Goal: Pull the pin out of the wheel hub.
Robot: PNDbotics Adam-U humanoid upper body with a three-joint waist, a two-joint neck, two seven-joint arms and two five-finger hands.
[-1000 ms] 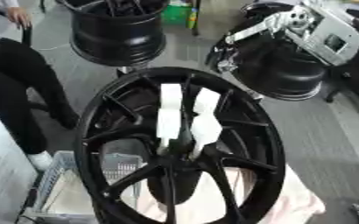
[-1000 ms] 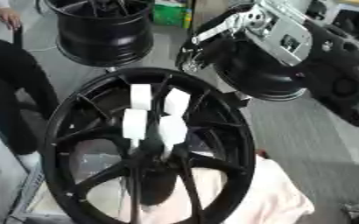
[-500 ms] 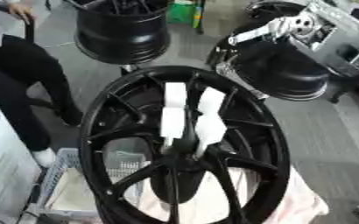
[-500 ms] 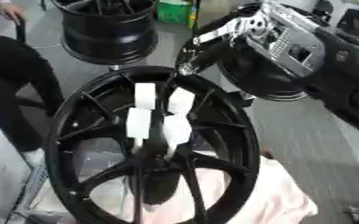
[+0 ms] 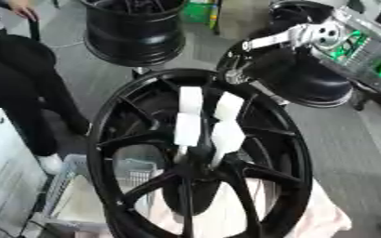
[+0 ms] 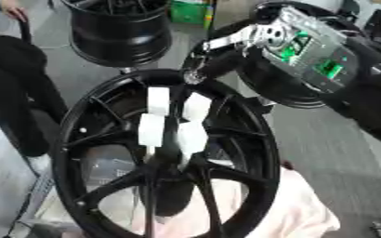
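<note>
Wheel hub (image 5: 198,153) lying flat; right robot hand (image 6: 195,74) at top rim, finger state unclear.

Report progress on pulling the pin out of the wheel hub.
Done: nothing that shows. The wheel hub lies flat above a pink cloth, with white blocks on its spokes above the centre. I cannot make out a pin.
In hand: the right hand is at the top of the rim, away from the centre.
Left: reaching the pin, gripping it and pulling it out.
</note>
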